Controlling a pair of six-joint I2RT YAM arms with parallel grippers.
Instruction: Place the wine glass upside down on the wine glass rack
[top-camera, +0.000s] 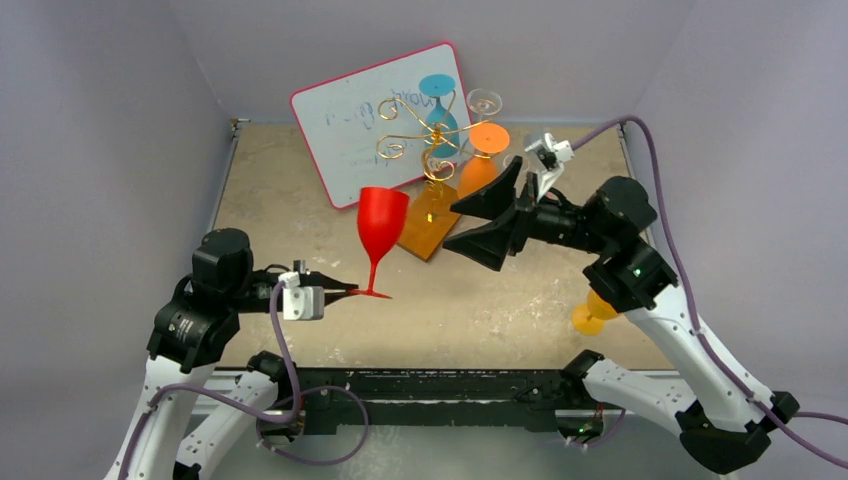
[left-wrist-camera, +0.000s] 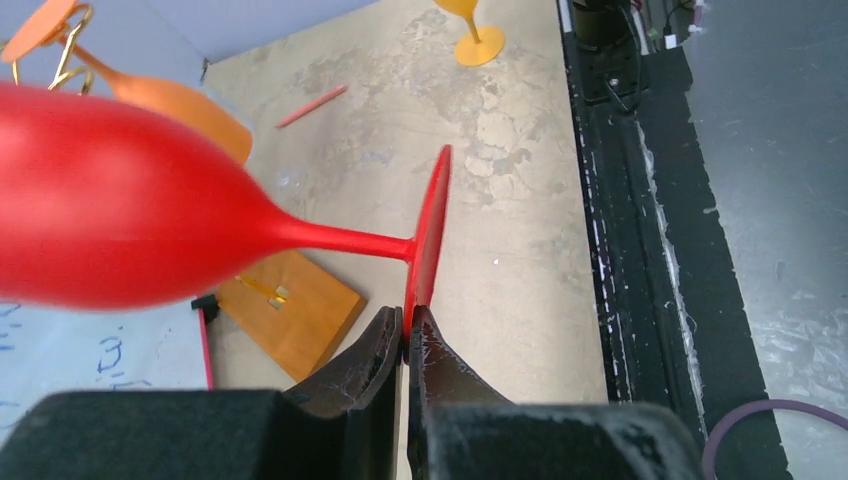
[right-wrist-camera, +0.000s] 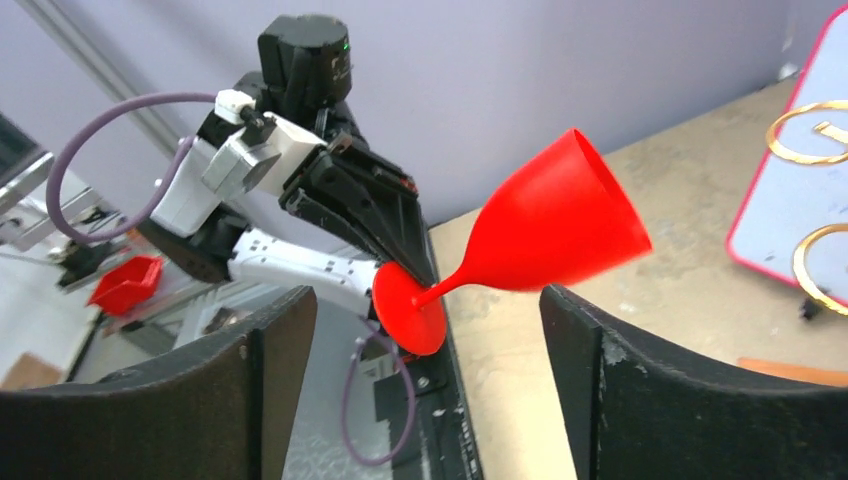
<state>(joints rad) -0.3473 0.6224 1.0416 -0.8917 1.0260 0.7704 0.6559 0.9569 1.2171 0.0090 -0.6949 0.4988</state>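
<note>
Two fingers of the left gripper (top-camera: 345, 291) are pressed together on the red wine glass (top-camera: 383, 222), pinching its flat foot edge-on. The glass is held nearly level with its bowl opening toward the far edge, over the middle of the tabletop (top-camera: 290, 240) and somewhat toward the near edge. The foot is well clear of the surface. Just to the right of the bowl, the right gripper (top-camera: 460, 225) is spread wide and holds nothing, its fingers apart from the glass. Behind the bowl, toward the far edge, stands the wine glass rack (top-camera: 432, 140), its gold scroll arms rising from a wooden base (top-camera: 430, 228). A blue glass (top-camera: 440, 100) and an orange glass (top-camera: 485, 150) hang on it upside down. A pink-framed whiteboard (top-camera: 350, 130) leans behind the rack. A yellow-orange glass (top-camera: 592, 315) sits near the near right corner, partly hidden by the right arm.
</note>
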